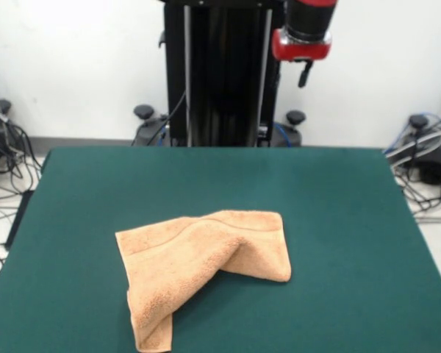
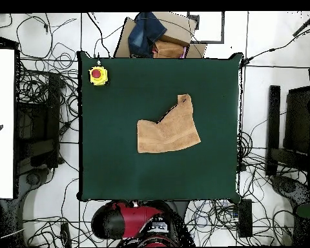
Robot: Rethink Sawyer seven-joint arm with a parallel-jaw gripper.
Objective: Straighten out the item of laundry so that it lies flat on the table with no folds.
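Front view, claw high by the pedestal, well above the table, spread or pressed together cannot be told, towel folded over itself near the front, overhead view, towel crumpled right of centre, yellow button box at one corner, arm at the bottom edge.

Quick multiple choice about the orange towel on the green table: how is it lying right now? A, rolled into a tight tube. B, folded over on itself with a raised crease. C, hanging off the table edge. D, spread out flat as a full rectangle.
B: in the front view the towel has one part doubled over with a raised ridge, and the overhead view shows an irregular outline, wholly on the table.
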